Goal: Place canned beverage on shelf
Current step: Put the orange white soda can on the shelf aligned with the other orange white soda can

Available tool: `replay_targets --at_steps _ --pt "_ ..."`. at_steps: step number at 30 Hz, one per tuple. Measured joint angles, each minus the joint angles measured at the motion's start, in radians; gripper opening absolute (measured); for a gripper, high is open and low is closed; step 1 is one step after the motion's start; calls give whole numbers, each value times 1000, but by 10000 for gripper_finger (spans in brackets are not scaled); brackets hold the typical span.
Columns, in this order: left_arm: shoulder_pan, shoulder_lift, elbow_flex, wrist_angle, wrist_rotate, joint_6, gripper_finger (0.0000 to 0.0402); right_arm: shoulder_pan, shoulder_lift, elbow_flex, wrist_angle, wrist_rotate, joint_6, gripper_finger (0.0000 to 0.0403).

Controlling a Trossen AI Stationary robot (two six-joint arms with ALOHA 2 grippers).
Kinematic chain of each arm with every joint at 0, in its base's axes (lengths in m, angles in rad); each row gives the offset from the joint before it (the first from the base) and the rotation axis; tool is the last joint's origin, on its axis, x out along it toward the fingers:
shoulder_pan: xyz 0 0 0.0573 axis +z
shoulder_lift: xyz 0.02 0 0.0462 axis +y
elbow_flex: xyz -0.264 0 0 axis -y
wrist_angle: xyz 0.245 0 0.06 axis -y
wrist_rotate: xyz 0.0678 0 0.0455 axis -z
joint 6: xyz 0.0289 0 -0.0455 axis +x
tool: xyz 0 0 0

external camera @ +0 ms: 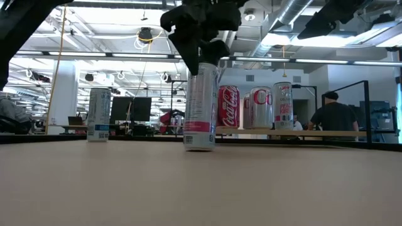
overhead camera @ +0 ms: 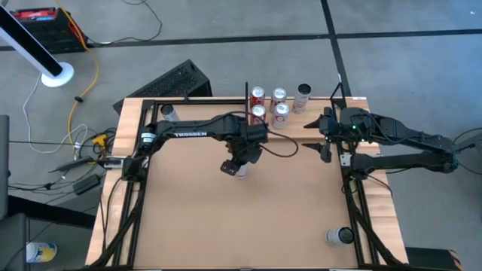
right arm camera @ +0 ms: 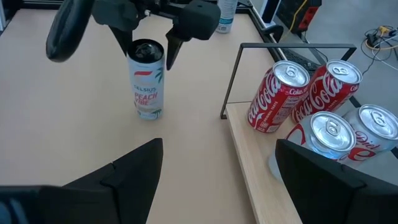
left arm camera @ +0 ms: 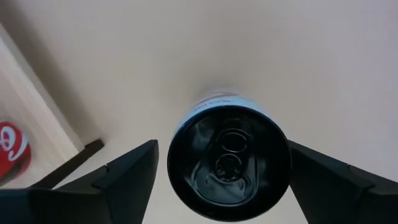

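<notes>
Slim can [left arm camera: 229, 163]: upright on the bench [overhead camera: 286, 218], near the shelf's black-bar end, directly under the left wrist camera.
Left jaws [left arm camera: 222, 168]: straddling the can's top, fingers [left arm camera: 127, 171] apart with a gap showing on one side, not clamped.
Shelf [right arm camera: 261, 180]: pale plank at the bench's far edge, carrying red and silver cola cans [right arm camera: 278, 93].
Right jaws [right arm camera: 217, 174]: apart, empty, hovering just beside the shelf.

Slim can [overhead camera: 241, 170] mostly hidden beneath the left gripper [overhead camera: 239, 165] from above, its label unreadable in the low view, shelf [right arm camera: 261, 180] cut off at the edge, right gripper's fingers [right arm camera: 124, 177] cropped, far person [external camera: 333, 116] seen only from behind
</notes>
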Motion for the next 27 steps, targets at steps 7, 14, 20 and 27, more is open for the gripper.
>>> replay_targets --at_steps 7,14,20,27 --pt "0 -1 0 -53 -43 -30 319 0 0 0 0 0 -2 333" --pt "-1 -1 0 -122 -47 -90 320 0 0 0 0 0 -26 333" --pt "-1 -1 0 -210 -96 -157 320 0 0 0 0 0 -29 333" --pt "22 -26 0 -288 -198 -266 320 0 0 0 0 0 -28 333"
